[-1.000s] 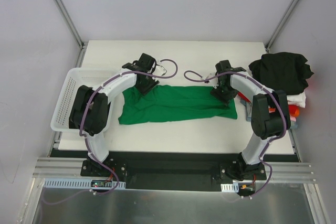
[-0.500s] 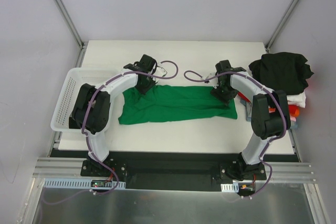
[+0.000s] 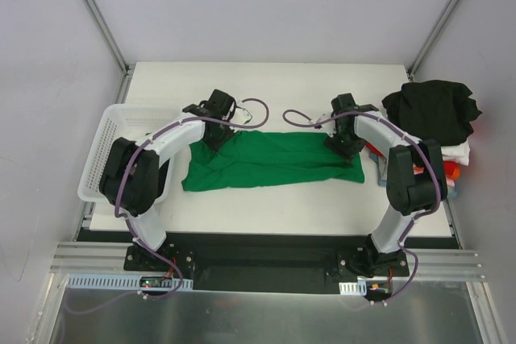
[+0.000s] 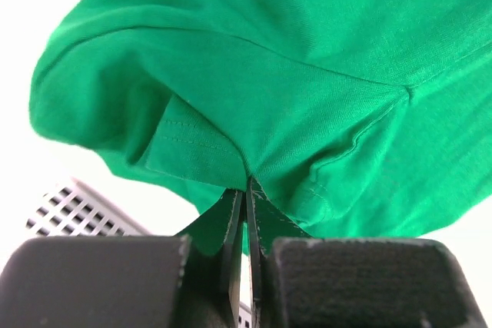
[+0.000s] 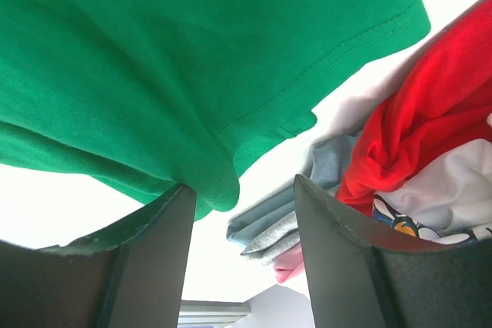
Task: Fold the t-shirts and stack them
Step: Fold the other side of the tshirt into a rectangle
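Note:
A bright green t-shirt (image 3: 270,160) lies folded in a long strip across the middle of the table. My left gripper (image 3: 216,136) is at its far left corner, shut on a pinch of the green cloth (image 4: 254,151). My right gripper (image 3: 345,144) is at the shirt's far right corner, open, with the green hem (image 5: 231,113) lying over its left finger. A pile of folded shirts stands at the right edge, a black one (image 3: 433,110) on top, white and red ones under it. The red shirt (image 5: 415,128) and grey and pink folds show in the right wrist view.
A white plastic mesh basket (image 3: 105,147) stands at the table's left edge, beside my left arm; its mesh (image 4: 73,213) shows in the left wrist view. The table's far strip (image 3: 266,86) lies behind both grippers.
My left gripper has shifted a little and shut on the shirt's far left corner. The right arm has barely moved.

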`<state>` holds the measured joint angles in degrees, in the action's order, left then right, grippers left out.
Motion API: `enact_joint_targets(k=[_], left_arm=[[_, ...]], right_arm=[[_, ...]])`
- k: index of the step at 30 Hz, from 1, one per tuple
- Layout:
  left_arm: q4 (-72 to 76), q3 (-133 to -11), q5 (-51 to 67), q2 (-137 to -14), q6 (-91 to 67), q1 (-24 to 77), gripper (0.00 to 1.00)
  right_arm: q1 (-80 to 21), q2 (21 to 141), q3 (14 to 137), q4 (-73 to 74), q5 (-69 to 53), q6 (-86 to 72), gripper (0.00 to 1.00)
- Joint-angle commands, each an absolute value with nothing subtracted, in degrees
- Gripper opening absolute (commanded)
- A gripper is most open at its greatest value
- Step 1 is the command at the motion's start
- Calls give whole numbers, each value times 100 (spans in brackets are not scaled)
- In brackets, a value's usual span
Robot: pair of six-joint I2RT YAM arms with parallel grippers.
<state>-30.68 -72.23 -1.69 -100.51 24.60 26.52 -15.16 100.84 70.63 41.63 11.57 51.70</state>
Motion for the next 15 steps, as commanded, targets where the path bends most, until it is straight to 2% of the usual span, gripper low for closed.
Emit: enact_joint_targets(k=[1,9,15], left_arm=[[-3111,-7049,-386,-9423,2373,2637,0],[-3111,-6531,-615,-8930,2312,2646,0],[-3103,-6372,-685,-8859,2312,2646,9]], right_arm=[[-1538,9835,7022,4184,1178,5159,56],[-1529,9835,7040,4175,1160,5177,56],[-1538,9905,7066,4148,1143,5168,56]])
